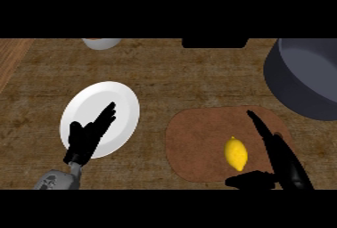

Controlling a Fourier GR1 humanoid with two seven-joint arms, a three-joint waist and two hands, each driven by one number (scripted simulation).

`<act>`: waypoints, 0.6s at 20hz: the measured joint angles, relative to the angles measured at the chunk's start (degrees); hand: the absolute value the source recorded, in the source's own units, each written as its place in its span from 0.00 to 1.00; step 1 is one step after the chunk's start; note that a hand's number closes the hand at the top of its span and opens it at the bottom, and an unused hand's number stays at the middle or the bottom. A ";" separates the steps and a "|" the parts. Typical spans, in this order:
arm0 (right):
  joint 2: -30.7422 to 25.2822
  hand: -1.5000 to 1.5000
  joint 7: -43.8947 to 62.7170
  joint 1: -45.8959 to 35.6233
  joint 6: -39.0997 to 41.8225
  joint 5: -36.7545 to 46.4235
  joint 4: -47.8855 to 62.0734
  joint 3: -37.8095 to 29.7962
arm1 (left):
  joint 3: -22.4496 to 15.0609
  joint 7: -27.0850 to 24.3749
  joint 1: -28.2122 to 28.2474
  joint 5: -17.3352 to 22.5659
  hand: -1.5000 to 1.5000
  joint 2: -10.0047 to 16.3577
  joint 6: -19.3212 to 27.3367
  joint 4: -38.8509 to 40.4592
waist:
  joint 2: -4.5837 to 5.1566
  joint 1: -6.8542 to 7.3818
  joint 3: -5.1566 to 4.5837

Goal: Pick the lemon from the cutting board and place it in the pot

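I see lemon point(236, 153) on the cutting board point(197, 142), nothing touching it | my right hand point(284, 162) just beside it, fingers point(262, 127) straight, thumb spread wide, holding nothing | left hand point(89, 136) open over white plate point(125, 100) | pot point(306, 80) upper right on the desk point(171, 71)

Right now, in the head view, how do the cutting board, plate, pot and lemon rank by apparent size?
1. Cutting board
2. Plate and pot: their visible parts look alike, and the pot is cut off at the picture's edge, so I leave them unranked.
3. Lemon
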 measured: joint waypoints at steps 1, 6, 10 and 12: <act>0.21 0.00 -1.36 0.49 -0.45 0.83 0.58 -0.25 | 0.61 0.76 0.38 0.12 0.50 0.34 -0.49 -0.97 | -0.02 0.01 0.00; 0.21 0.00 -10.26 4.29 -0.01 -1.07 3.23 -4.27 | 2.15 2.80 1.08 -1.45 0.50 -0.39 -1.54 -2.79 | -0.04 -0.05 0.00; 0.77 0.00 -16.60 5.72 2.08 -6.65 5.07 -7.56 | 2.91 3.00 1.10 -2.18 0.50 -1.14 -2.14 -2.88 | -0.03 -0.06 0.01; 2.06 0.00 -19.98 7.15 2.09 -8.24 5.84 -7.82 | 2.74 2.60 1.96 -2.97 0.50 -1.78 -1.85 -3.25 | -0.04 -0.07 0.01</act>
